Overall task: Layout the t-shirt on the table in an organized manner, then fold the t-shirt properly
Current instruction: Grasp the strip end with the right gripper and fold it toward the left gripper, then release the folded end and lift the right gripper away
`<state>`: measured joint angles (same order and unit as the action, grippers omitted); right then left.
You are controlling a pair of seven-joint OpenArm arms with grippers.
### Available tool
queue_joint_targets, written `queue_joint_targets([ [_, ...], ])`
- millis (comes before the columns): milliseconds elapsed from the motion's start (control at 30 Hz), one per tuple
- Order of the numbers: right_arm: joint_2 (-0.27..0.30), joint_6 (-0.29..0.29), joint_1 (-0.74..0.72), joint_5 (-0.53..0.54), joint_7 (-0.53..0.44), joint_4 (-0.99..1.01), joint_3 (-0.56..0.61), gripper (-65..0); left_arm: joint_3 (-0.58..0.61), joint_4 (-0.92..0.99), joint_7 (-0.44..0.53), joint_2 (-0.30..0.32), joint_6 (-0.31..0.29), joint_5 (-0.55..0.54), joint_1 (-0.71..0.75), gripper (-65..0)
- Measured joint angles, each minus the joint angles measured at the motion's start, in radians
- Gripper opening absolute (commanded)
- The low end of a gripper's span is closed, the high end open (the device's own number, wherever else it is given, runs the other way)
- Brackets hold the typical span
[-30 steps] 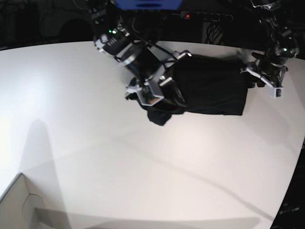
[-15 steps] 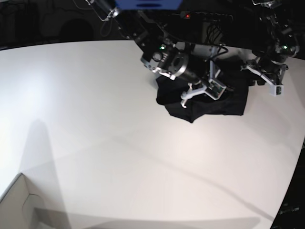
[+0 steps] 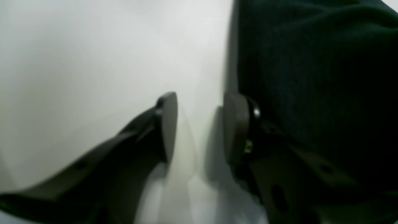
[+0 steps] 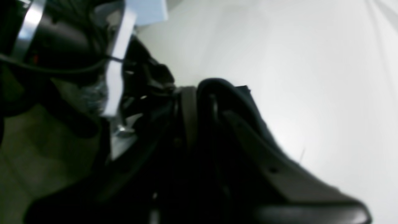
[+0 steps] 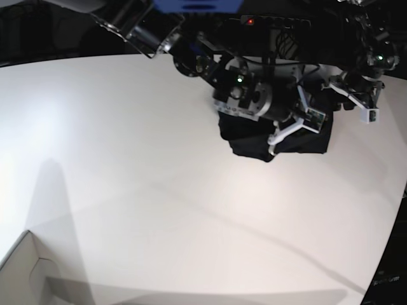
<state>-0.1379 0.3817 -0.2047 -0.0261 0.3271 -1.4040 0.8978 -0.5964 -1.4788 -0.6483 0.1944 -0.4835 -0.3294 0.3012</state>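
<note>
While the black t-shirt (image 5: 299, 136) lies bunched at the upper right of the white tabletop (image 5: 127, 159), the right gripper (image 5: 294, 121) reaches over it, fingers nearly together (grip unclear). The left gripper (image 3: 199, 124) waits half open, empty, beside the cloth's edge. Folding seems underway; next, release and flatten.

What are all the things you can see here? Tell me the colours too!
t-shirt: one, black, bunched at the far right of the table, partly under the right arm.
table: one, white, fills most of the view.
cardboard box: one corner, pale, bottom left of the base view.
right tool: one, white and black, over the t-shirt, with black cloth between its fingers.
left tool: one, dark fingers, open, at the t-shirt's edge, holding nothing.
</note>
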Motion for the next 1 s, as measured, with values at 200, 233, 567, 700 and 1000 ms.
queue_joint_targets([
  [200,-0.002,0.000,-0.042,0.004,-0.113,0.034,0.003,-55.7,0.078,-0.008,0.033,0.016,-0.118,-0.006,0.031,-41.0],
  [233,0.000,0.000,-0.048,0.003,-0.115,0.048,0.016,-55.7,0.084,-0.008,0.033,0.013,-0.135,-0.014,0.034,-41.0],
  [567,-0.001,0.000,-0.060,0.003,-0.142,0.068,0.036,-49.6,0.089,-0.014,0.038,0.010,-0.150,-0.024,0.045,-41.0],
  [700,-0.001,0.000,-0.061,0.003,-0.141,0.068,0.035,-44.4,0.093,-0.062,0.006,-0.001,-0.153,-0.011,0.065,-41.0],
  [1000,-0.003,-0.006,-0.009,-0.002,-0.136,-0.026,-0.245,-36.0,0.030,-0.184,-0.080,0.006,-0.155,0.039,0.151,-41.0],
])
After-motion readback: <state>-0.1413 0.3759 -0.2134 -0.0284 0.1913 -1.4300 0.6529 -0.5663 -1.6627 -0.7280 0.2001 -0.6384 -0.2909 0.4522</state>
